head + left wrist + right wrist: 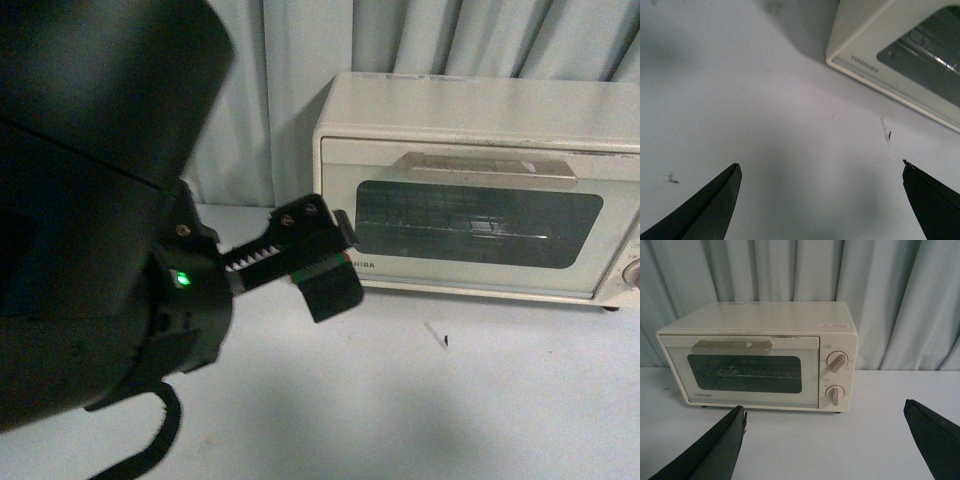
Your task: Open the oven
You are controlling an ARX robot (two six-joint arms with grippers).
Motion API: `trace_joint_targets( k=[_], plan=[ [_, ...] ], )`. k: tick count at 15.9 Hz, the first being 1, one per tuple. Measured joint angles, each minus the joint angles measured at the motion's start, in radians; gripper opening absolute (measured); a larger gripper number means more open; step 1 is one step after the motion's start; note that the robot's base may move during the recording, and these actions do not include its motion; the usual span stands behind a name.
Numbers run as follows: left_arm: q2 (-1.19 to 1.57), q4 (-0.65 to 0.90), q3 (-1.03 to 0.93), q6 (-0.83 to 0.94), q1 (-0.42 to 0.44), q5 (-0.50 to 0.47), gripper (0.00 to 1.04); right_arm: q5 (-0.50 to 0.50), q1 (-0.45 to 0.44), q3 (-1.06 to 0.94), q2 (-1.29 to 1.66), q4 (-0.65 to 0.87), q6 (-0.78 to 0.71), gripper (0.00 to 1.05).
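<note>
The cream-white oven (480, 190) stands on the white table against the curtain, its glass door shut and the bar handle (490, 167) across the door's top. In the front view my left gripper (335, 255) hangs open just off the oven's lower left corner, with nothing between its fingers. The left wrist view shows that oven (875, 45) corner beyond the open left gripper (820, 170). The right wrist view faces the whole oven (760, 355) with its handle (732, 346) and two knobs (838, 361). My right gripper (822, 412) is open and empty, short of the oven's front.
A grey-blue curtain (300, 60) hangs close behind the oven. My left arm's dark body (90, 200) fills the left of the front view. A small scrap with a dark mark (437, 336) lies on the white table (400, 410) before the oven.
</note>
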Motion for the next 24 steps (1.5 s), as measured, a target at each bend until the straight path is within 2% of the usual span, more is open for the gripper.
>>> trace_joint_targets(
  k=[4,8,9,10,12,19,22,24],
  plan=[
    [-0.089,0.005,-0.047,0.091,0.026,-0.066,0.98,0.000,0.000,0.000,0.000,0.000,0.000,0.98],
    [-0.083,0.006,-0.047,0.144,0.019,-0.065,0.98,0.000,0.000,0.000,0.000,0.001,0.000,0.98],
    [-0.011,-0.098,0.035,0.073,0.034,0.048,0.98,0.000,0.000,0.000,0.000,0.000,0.000,0.98],
    [0.182,-0.209,0.235,-0.083,0.026,0.188,0.98,0.000,0.000,0.000,0.000,0.000,0.000,0.98],
    [0.385,-0.329,0.474,-0.306,-0.019,0.273,0.98,0.000,0.000,0.000,0.000,0.000,0.000,0.98],
    [0.467,-0.327,0.509,-0.500,0.003,0.294,0.98,0.000,0.000,0.000,0.000,0.000,0.000,0.98],
    [0.465,-0.241,0.476,-0.607,-0.018,0.297,0.98,0.000,0.000,0.000,0.000,0.000,0.000,0.98],
    [0.458,-0.186,0.429,-0.664,-0.031,0.262,0.98,0.000,0.000,0.000,0.000,0.000,0.000,0.98]
  ],
)
